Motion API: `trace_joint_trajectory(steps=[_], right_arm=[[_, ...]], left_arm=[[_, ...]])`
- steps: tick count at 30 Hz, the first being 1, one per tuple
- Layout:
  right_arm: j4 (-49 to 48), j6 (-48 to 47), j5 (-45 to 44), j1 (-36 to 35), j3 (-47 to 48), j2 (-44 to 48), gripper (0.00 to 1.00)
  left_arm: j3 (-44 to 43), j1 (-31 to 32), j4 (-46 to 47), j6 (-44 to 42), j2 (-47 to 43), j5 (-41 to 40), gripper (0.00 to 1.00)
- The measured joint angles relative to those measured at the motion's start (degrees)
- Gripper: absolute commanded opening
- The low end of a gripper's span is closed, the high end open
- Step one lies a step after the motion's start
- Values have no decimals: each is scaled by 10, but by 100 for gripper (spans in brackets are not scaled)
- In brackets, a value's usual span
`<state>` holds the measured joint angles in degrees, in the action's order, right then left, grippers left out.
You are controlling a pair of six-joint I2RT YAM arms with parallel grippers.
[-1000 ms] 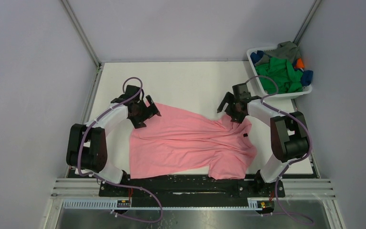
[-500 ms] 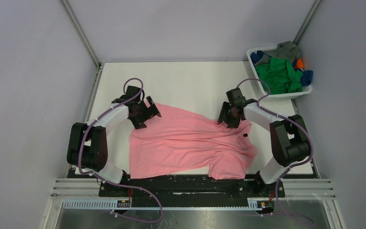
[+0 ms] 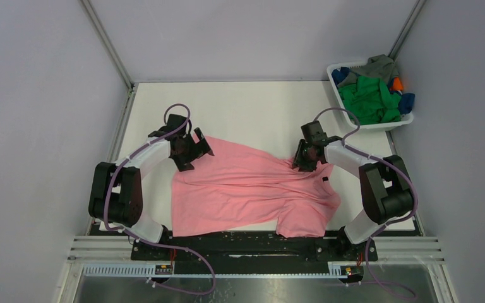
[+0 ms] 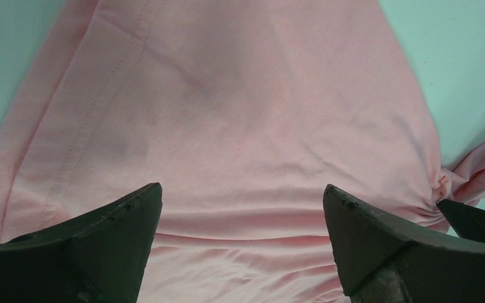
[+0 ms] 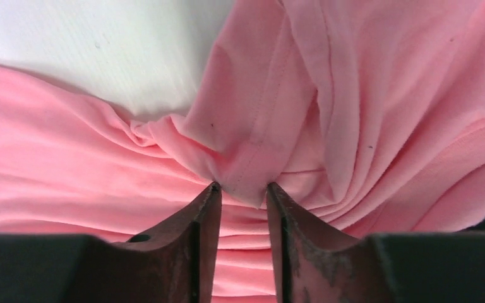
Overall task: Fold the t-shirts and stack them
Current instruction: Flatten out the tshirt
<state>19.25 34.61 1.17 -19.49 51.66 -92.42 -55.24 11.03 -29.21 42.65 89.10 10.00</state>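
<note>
While the right gripper point(image 5: 240, 188) closes on a bunched hem fold of the salmon pink t-shirt point(image 3: 246, 189), crumpled on the table point(image 3: 252, 107) between the arms, the left gripper point(image 4: 242, 199) sits over its far-left corner, jaws spread. Risk: shallow pinch could slip, or a one-sided pull drags the unheld side.

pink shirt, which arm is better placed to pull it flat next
Probably right. The right claw is closing on a bunched fold of the pink shirt; the left claw hangs open over flat cloth, gripping nothing.
</note>
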Motion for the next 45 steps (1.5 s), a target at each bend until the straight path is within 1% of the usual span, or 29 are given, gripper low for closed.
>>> trace_joint_trajectory(steps=[6, 8, 10, 14, 17, 20, 22, 26, 28, 31, 35, 36, 40, 45], right_arm=[[-12, -3, 0, 0, 7, -4, 25], [-11, -7, -1, 0, 16, -5, 25], [-10, -12, -3, 0, 28, -8, 29], [-2, -20, -12, 0, 52, -21, 29], [6, -23, -22, 0, 60, -30, 32], [21, -23, -31, 0, 69, -42, 37], [29, -22, -36, 0, 73, -50, 43], [35, -19, -42, 0, 77, -62, 43], [37, -16, -47, 0, 79, -66, 38], [36, -9, -52, 0, 81, -72, 27], [32, -2, -52, 0, 82, -75, 8], [31, -1, -53, 0, 82, -75, 0], [29, -13, -53, 0, 86, -75, 0], [27, -57, -50, 0, 113, -77, 0]], left_arm=[[6, 0, 2, -2, 0, 0, 97], [6, 0, 3, -2, 0, 0, 97], [6, 0, 3, -2, 0, 0, 97], [6, 0, 4, -2, 0, 0, 96], [6, 0, 4, -3, 0, 0, 95], [6, 0, 4, -4, 0, 0, 95], [6, 0, 5, -4, 0, 1, 95], [6, 0, 5, -6, 0, 2, 93], [6, 0, 5, -7, 0, 2, 93], [6, 0, 5, -8, 0, 3, 93], [6, 0, 5, -8, 0, 4, 92], [6, 0, 5, -8, 0, 4, 92], [6, 0, 5, -9, 0, 4, 92], [6, 0, 7, -9, 4, 4, 92]])
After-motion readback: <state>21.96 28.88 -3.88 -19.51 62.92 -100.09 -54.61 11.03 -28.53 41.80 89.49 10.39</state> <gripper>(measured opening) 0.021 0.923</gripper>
